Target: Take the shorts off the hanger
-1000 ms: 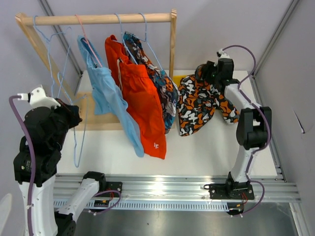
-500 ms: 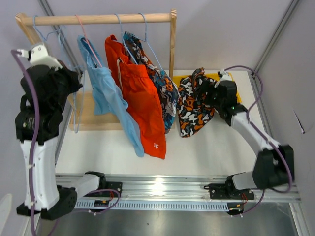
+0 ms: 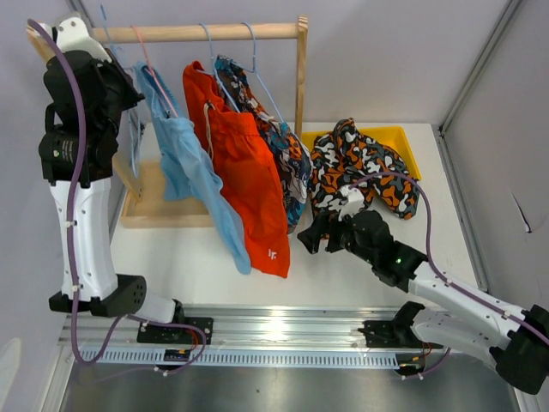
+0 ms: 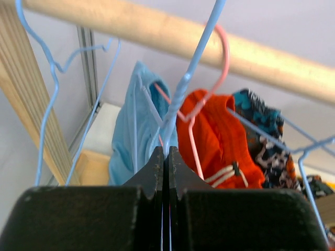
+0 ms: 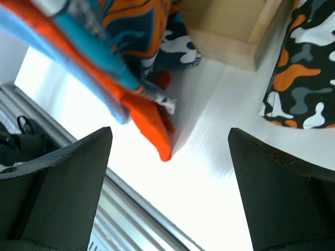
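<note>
Three pairs of shorts hang on hangers from the wooden rail (image 3: 197,33): light blue (image 3: 184,163), red-orange (image 3: 244,167) and blue-orange-white patterned (image 3: 287,159). The camouflage shorts (image 3: 356,172) lie crumpled over the yellow bin (image 3: 407,137). The dark navy pair is out of view. My left gripper (image 3: 127,90) is raised at the rail's left end. In the left wrist view it (image 4: 164,150) is shut on an empty blue wire hanger (image 4: 183,89). My right gripper (image 3: 310,236) is open and empty, low over the table beside the red-orange hem (image 5: 154,125).
The rack's wooden base (image 3: 163,210) and upright post (image 3: 301,77) stand behind the hanging shorts. A pink hanger (image 4: 224,52) and more blue hangers (image 4: 49,78) hang on the rail. The metal rail (image 3: 283,326) runs along the near table edge.
My left arm has risen with the empty blue hanger up to the rail's left end. My right arm has left the camouflage shorts at the bin and swung down toward the table's front middle.
</note>
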Available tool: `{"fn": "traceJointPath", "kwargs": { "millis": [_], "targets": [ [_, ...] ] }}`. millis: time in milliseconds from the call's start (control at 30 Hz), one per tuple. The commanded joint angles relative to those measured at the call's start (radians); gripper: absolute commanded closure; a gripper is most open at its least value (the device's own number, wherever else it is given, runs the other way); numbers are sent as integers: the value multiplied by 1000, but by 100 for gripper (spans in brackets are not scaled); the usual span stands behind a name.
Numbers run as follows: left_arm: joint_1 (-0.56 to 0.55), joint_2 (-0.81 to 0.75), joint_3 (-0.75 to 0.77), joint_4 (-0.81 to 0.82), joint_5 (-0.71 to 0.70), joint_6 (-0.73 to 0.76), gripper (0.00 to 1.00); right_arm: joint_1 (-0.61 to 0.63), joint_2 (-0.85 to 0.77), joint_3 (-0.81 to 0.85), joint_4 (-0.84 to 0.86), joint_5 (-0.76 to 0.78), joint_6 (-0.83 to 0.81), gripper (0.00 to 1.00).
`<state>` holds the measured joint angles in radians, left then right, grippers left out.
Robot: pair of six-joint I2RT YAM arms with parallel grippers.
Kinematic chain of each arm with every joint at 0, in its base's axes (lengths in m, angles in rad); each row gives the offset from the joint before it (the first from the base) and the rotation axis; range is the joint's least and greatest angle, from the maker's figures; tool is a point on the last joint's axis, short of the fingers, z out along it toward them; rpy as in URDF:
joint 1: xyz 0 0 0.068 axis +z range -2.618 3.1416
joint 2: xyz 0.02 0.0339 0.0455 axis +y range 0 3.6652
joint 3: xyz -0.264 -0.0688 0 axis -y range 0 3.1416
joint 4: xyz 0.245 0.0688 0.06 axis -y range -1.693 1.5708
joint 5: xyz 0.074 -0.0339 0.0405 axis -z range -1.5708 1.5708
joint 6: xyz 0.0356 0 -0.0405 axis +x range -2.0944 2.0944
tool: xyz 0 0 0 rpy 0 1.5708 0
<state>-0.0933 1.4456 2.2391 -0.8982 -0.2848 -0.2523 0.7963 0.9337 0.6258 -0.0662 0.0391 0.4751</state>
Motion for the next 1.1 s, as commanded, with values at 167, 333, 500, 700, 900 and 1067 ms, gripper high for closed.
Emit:
{"fn": "traceJointPath", "kwargs": {
  "millis": [167, 333, 500, 700, 900, 1067],
  "targets": [
    [90, 110, 108, 61, 61, -4, 100, 52, -130, -43, -63, 76, 43, 1],
    [155, 193, 119, 81, 111, -7, 100, 61, -180, -75, -92, 68, 65, 1],
    [167, 222, 110, 59, 114, -24, 100, 73, -214, -89, -118, 88, 76, 1],
    [167, 93, -59, 108, 93, -28, 100, 78, -236, -81, -152, 104, 69, 1],
    [168, 21, -190, 107, 81, -24, 96, 78, -265, -45, -225, 128, 45, 1],
    [170, -5, -208, 90, 96, -44, 28, 78, -328, -5, -303, 153, 37, 1]
  ]
}}
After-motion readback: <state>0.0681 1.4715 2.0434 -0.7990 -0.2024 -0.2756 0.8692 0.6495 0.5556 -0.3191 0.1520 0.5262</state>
